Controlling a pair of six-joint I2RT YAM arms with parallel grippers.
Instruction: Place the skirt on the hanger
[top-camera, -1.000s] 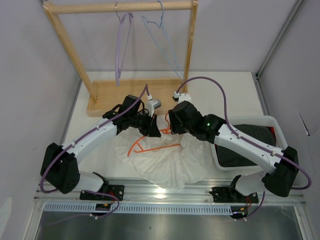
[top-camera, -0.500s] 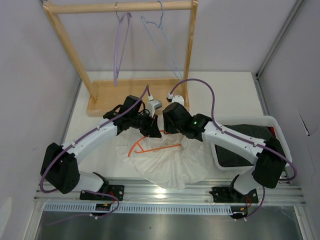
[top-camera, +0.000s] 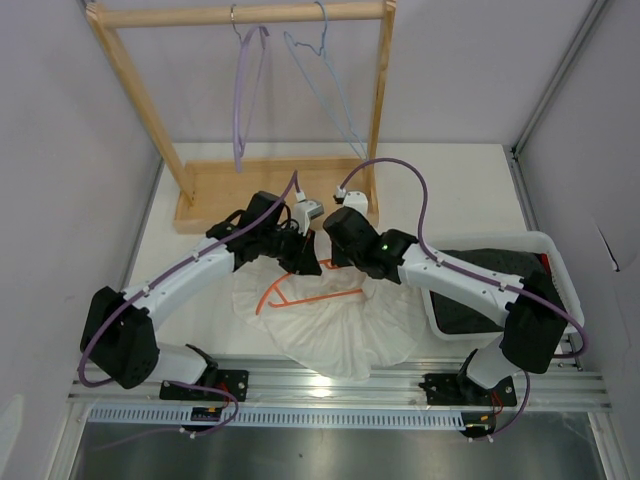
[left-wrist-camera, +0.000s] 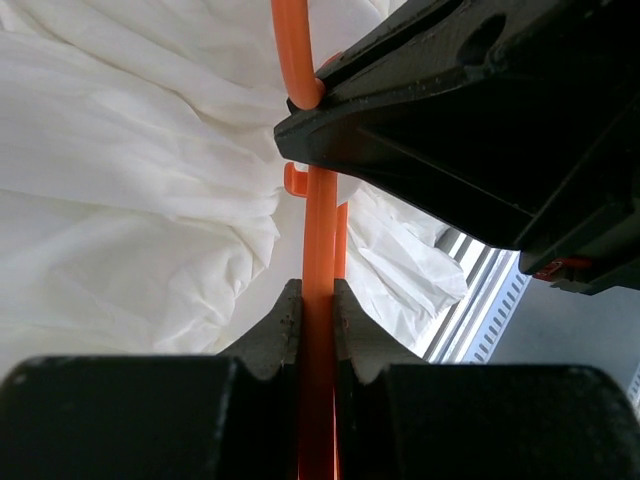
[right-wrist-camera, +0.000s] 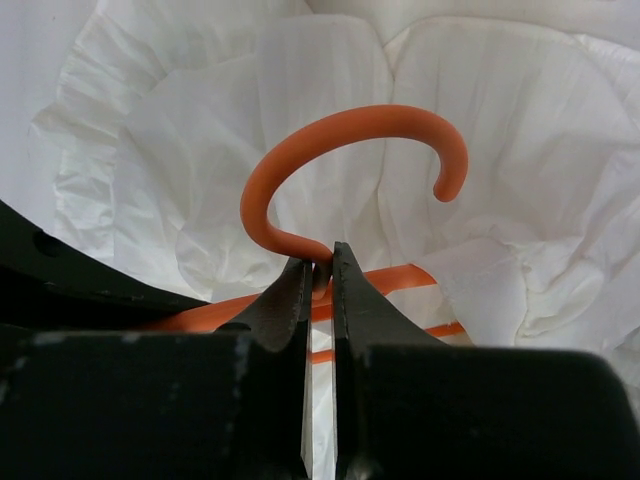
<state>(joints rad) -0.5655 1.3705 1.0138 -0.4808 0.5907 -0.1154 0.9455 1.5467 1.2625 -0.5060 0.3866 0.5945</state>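
Overhead view: L gripper (left-wrist-camera: 317, 295) and R gripper (right-wrist-camera: 320, 272) meet over the middle of a white table (top-camera: 470, 185), just beside each other; can't tell if they touch.

The skirt (top-camera: 345, 325), thin white fabric w/ a ruffled hem, lies spread in a fan shape on the table, near the front edge, btwn the 2 arms. The hanger (top-camera: 300, 297), bright orange plastic, is held up over the skirt's upper part, its top end at the back where the grippers meet.

L gripper: fingers pressed against both sides of a straight orange bar of the hanger, pinching it. The L wrist view shows crumpled white fabric below the bar and the black body of the other gripper close by, upper R of that view.

R gripper: fingers nearly together, nipping the hanger at the base of its hook (right-wrist-camera: 345, 120), where the curve meets the neck. In the R wrist view the hook arches up and over to the R, w/ white skirt fabric behind it.

Back of table: a wooden rack (top-camera: 240, 14) w/ a purple hanger (top-camera: 241, 100) and a light blue wire hanger (top-camera: 330, 100) hung from its top bar.

R side of table: a white bin (top-camera: 540, 240) holding a dark cloth (top-camera: 460, 318).
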